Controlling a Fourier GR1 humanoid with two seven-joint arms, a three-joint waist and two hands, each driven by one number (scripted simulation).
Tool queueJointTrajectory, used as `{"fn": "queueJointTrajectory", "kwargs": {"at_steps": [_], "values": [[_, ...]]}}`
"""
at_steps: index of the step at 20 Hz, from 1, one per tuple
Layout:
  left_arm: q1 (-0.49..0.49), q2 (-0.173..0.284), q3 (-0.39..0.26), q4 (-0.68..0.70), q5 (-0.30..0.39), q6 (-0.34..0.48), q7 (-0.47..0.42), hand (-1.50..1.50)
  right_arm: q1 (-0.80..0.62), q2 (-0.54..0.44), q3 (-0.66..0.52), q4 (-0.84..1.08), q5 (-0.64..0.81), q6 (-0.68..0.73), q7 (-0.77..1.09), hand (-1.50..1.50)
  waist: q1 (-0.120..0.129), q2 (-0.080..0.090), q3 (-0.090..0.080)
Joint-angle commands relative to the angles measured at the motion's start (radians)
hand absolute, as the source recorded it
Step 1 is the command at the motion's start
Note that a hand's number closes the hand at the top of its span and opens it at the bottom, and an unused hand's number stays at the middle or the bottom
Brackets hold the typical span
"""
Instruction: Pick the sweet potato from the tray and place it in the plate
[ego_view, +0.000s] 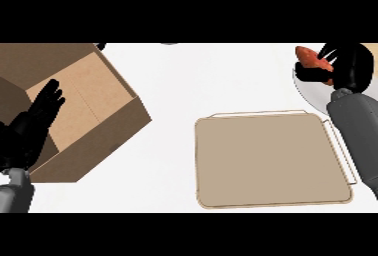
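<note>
Top right corner is where the action is: the right hand is curled round the sweet potato, fingers and thumb wrapped on it so only the orange-red end pokes out to the left of the black fingers. It sits right over the plate — a pale round plate that's mostly hidden behind the hand and the grey forearm, with just its left edge and a slice of its surface showing. Can't tell whether the potato is touching the plate or hanging just above it; from this steep angle the two simply overlap.

The tray is just below and left of the plate, a tan rectangular thing with a thin rim and a wire-like handle along its right side. Nothing is lying on it. The right forearm passes just right of the tray's top right corner on its way up to the plate.

Over on the left there's an open cardboard box, turned at an angle on the white counter, flaps spread out. The left hand shows in front of the box near the left edge — fingers straight and pointing up, spread a bit, holding nothing. It's well apart from the tray and the plate, just resting there.
</note>
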Motion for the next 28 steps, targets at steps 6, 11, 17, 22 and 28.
{"fn": "queueJointTrajectory", "kwargs": {"at_steps": [6,11,17,22,28], "values": [[-0.027,-0.084,-0.042,0.082,0.0,0.002,0.009,0.0,0.014,-0.095,-0.117,0.222,-0.062,-0.026,-0.184,1.5,0.016,0.03,-0.025],[-0.013,-0.132,-0.059,0.083,-0.01,0.015,-0.015,0.0,0.014,-0.161,-0.107,0.334,-0.053,0.103,-0.24,1.5,0.024,0.037,-0.025],[-0.002,-0.122,-0.053,0.081,-0.007,-0.02,-0.016,0.0,0.001,-0.198,-0.205,0.417,-0.18,0.313,-0.364,-1.5,0.027,0.035,-0.024],[-0.043,-0.12,-0.041,0.096,-0.03,-0.003,0.007,0.0,-0.011,-0.2,-0.245,0.422,-0.201,0.239,-0.522,-1.5,0.026,0.033,-0.023],[-0.005,-0.118,-0.023,0.086,-0.021,-0.022,-0.009,0.0,-0.049,-0.132,-0.353,0.325,-0.353,0.309,-0.767,-1.5,0.006,0.02,-0.025]]}}
